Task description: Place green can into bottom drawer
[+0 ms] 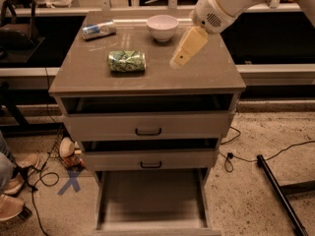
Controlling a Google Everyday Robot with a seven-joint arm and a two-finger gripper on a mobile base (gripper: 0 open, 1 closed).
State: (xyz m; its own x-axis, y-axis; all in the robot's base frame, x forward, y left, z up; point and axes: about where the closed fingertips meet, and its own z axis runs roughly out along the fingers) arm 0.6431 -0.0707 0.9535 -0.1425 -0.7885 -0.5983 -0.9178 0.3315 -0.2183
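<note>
right of the green can [127,61] hangs the gripper [177,61]; bottom drawer [152,200] partly cropped.

A matt grey-brown counter [209,77], faintly sheened toward its far edge, carries the green can [127,61], its mottled label crinkled-looking and its ends silvery metal. The silver-blue can [98,30] gleams like bare metal near the back edge. The white bowl [162,27] looks glossy, like glazed ceramic. The robot's hand [178,60], above the counter right of the green can and just in front of the bowl, is smooth cream plastic. The arm [231,1] behind it is smooth white casing. The bottom drawer [152,195] shows a flat, dull, laminate-like floor. The upper drawer handles [148,131] look like dark metal. The ground [256,200] is rough, speckled stone.
</note>
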